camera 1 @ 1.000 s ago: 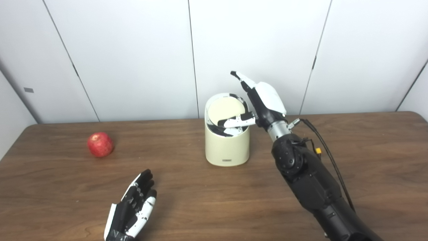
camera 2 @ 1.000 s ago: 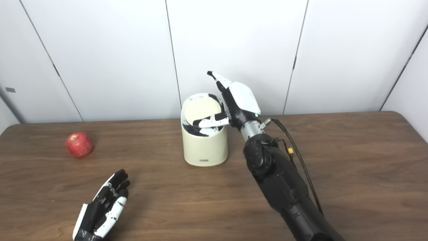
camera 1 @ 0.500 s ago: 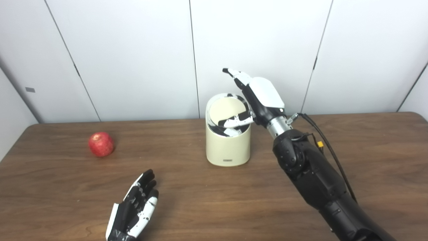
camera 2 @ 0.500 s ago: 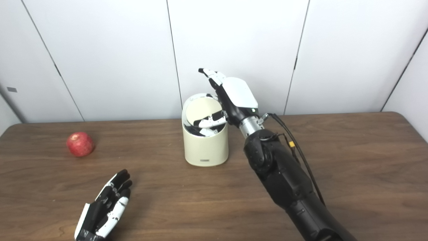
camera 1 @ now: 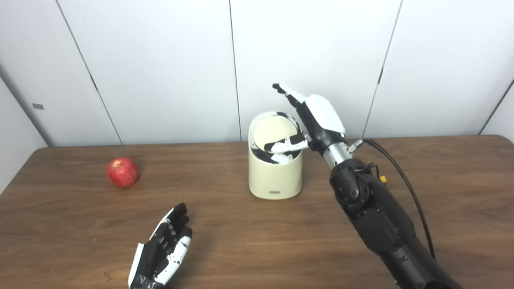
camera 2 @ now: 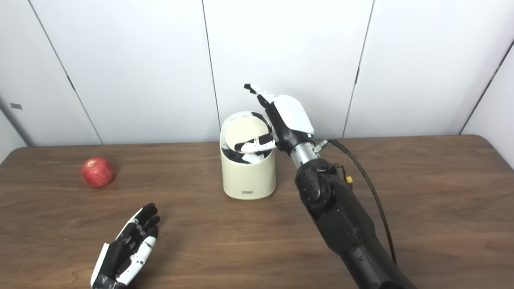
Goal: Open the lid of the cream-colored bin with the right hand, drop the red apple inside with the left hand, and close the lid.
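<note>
Lid (camera 1: 274, 130) shut, right hand (camera 1: 317, 118) at bin (camera 1: 275, 176) rim, grip unclear tbh. Apple (camera 1: 122, 172) untouched far left; left hand (camera 1: 162, 251) open, empty. Open, drop, close still left.

One apple, one bin, two hands, one table.

A single red apple (camera 1: 122, 172) sits on the one wooden table (camera 1: 441, 176), and there is just one cream-colored bin (camera 1: 275, 176) with one round lid (camera 1: 275, 132) on it (shut, its pale top showing). Two robot hands are out: the left hand (camera 1: 162, 251) and the right hand (camera 1: 317, 118), each on its own black arm. One black cable (camera 1: 405, 188) runs along the right arm. Behind stand four white wall panels (camera 1: 160, 68).
</note>
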